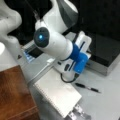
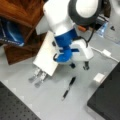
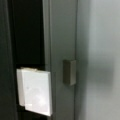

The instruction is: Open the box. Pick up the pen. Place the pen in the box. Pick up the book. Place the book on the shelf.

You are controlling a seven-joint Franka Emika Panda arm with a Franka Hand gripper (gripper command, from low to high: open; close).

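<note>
Gripper fingers barely come into sight — the white arm's blue-collared wrist (image 1: 79, 60) hangs low over the grey table (image 2: 50, 100), close beside the box, and I cannot tell whether the jaws are parted or pressed together. From the wrist view I see the box's (image 3: 61, 32) silver-grey side with a small latch (image 3: 69, 72) and a white label (image 3: 37, 93) on the black lid. That box (image 1: 105, 50) lies shut in a front view. Out on the table the pen (image 1: 87, 88) rests alone, just beside the book (image 1: 58, 95), away from the shelf (image 1: 15, 95) — both untouched.
</note>
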